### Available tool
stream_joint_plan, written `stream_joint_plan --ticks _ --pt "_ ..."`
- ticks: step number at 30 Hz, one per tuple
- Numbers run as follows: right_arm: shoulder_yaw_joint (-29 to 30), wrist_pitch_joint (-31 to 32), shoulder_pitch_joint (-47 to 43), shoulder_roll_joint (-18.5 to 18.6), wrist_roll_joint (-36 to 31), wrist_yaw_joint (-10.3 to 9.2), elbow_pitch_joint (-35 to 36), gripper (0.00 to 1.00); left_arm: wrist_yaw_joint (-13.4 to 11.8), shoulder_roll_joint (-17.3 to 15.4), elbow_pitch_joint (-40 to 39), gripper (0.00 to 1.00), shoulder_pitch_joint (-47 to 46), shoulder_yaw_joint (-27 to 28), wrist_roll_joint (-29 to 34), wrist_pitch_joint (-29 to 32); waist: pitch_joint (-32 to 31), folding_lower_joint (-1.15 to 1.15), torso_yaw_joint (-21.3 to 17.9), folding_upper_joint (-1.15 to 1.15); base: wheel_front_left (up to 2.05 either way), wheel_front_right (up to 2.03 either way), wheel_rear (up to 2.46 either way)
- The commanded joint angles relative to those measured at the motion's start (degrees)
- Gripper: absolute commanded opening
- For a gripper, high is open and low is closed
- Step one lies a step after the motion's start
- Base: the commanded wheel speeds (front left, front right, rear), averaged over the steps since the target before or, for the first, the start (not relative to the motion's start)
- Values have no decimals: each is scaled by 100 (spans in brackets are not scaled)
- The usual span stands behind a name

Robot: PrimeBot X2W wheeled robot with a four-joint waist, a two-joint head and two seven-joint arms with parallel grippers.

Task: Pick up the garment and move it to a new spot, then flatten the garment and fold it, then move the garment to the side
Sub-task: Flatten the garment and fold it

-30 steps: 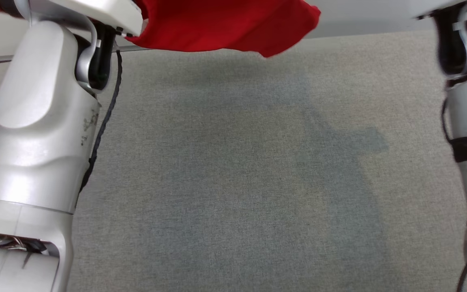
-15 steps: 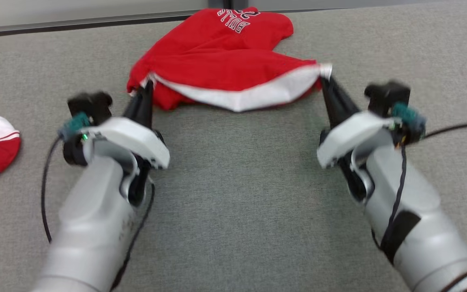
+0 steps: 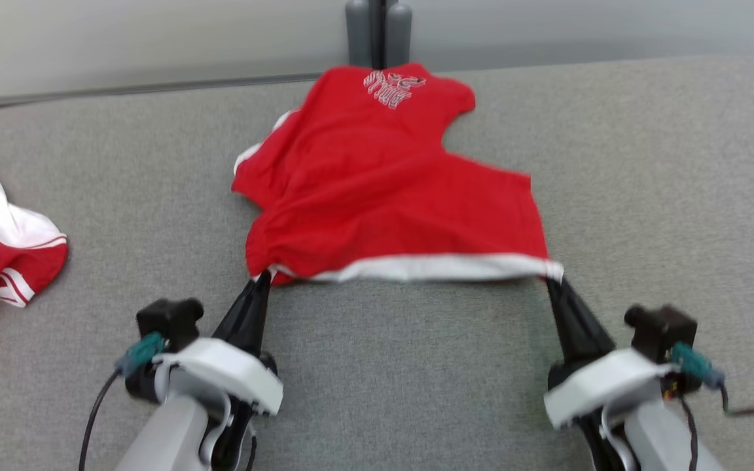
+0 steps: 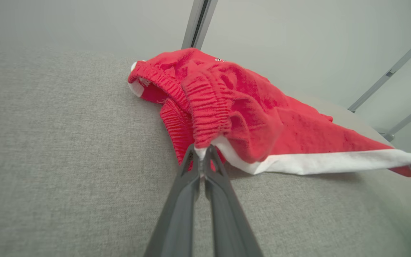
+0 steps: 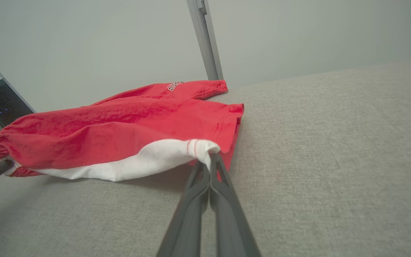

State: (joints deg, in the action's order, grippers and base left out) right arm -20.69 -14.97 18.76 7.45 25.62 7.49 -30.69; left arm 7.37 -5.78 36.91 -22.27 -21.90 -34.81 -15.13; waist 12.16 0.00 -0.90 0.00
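**Red garment (image 3: 383, 190) pinched at both near corners**

Closest in, both arms come up over the grey fabric-covered table (image 3: 410, 379). The left gripper (image 3: 264, 280) is clamped tight on the left end of the garment's white band, right where the fabric is all bunched up. The right gripper (image 3: 555, 282) is nipped onto the right end the same way. The band runs pretty much straight between the two. Past that, the rest of the garment lies on the table, with some wrinkles on the left side. Another red-and-white piece (image 3: 4, 261) sits well off to the left. The white lettering is at the garment's far end, just in front of a grey post (image 3: 377, 29).
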Motion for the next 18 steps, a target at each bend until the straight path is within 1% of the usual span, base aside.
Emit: stream_joint_plan --ticks 1,4,6,8,12,18 --pt "4 -27 -110 20 -26 0 56 0 16 -44 -61 0 88 51 3 0 -214 0 -79 0 0 0 0" --pt "30 14 -701 80 -46 0 469 0 16 -208 -401 0 643 131 89 0 -503 0 -148 0 0 0 0" --pt "64 156 -1084 129 -94 0 767 0 7 -318 -574 0 965 57 151 13 -696 0 -198 0 0 0 0" --pt "132 319 -1469 179 -146 0 1142 0 -65 -422 -810 0 1284 -4 183 111 -872 0 -235 0 0 0 0" --pt "378 717 -2246 190 -261 0 1945 0 -270 -600 -1448 0 1981 -46 95 453 -1138 0 -293 0 0 0 0" --pt "796 1304 -3300 57 -459 0 3100 0 -728 -917 -2752 0 2941 -69 20 1093 -1354 0 -345 0 0 0 0"
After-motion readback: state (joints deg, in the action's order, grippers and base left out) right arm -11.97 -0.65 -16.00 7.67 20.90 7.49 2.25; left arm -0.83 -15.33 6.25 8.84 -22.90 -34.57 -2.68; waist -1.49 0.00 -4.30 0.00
